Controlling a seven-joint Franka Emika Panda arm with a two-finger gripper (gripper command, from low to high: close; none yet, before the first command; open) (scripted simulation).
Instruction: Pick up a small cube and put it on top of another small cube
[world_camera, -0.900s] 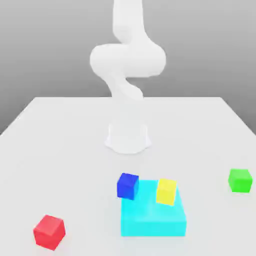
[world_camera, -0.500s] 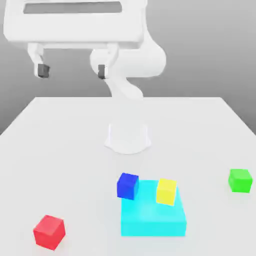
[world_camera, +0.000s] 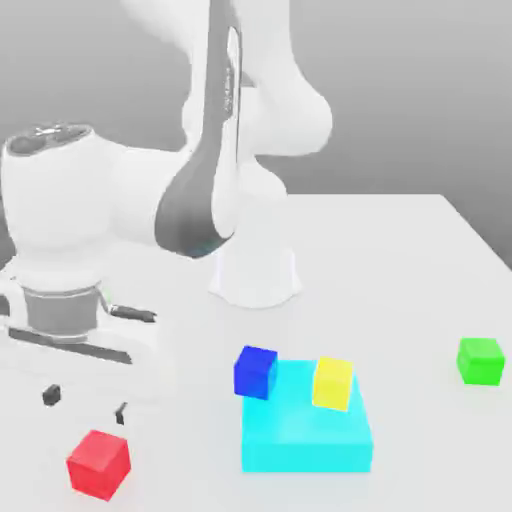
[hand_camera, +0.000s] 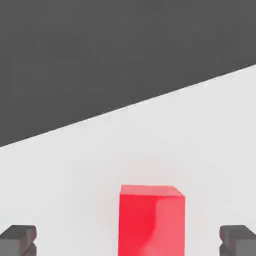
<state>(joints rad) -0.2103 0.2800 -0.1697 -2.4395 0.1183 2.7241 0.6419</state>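
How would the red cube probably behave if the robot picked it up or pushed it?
The red cube looks stiff, with straight edges and flat faces, so it probably wouldn't squash. Resting flat on the table, it would likely slide rather than roll. Its squat shape suggests little tendency to tip.

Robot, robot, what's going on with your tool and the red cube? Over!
Tool open, above red cube, nothing held. Red cube on table, between the open fingers in hand view. Nothing seen between them in the way. Over.
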